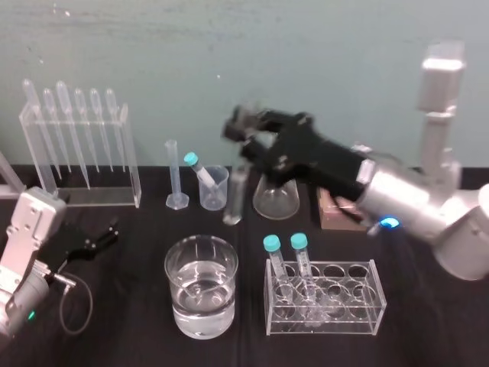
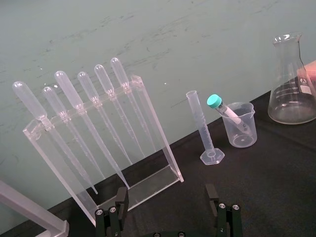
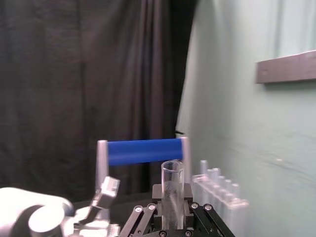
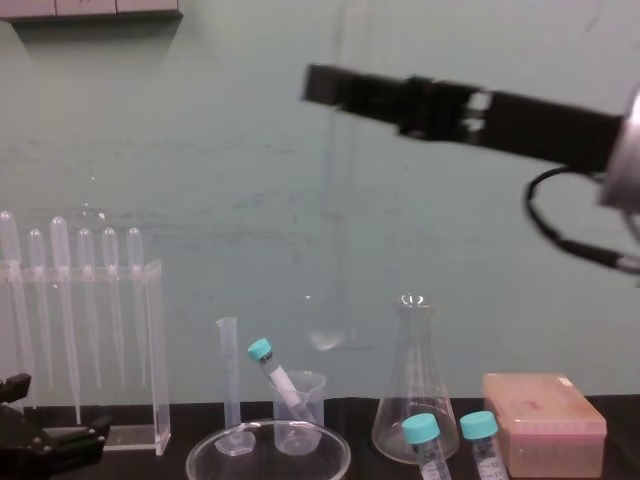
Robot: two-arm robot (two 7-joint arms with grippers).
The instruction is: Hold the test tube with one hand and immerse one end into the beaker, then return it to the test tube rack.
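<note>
Upright, the long clear glass test tube (image 4: 333, 230) hung clamped between the closed jaws of the right gripper (image 1: 244, 145), lifted clear of the black table (image 1: 428, 336), behind the wide clear glass beaker (image 1: 183, 306) and left of the clear acrylic test tube rack (image 1: 336, 215). The left gripper (image 2: 165, 210) sat parked at the left, jaws apart.

Clear glossy glass — test tube (image 1: 234, 195), beaker (image 1: 171, 294); matt black — table (image 1: 435, 336).

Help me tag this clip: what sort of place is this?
Most likely a laboratory bench: a stand of pipettes, a conical flask and a water-filled beaker sit on a black tabletop; the right gripper holds a test tube, the left gripper lies idle near the stand.
</note>
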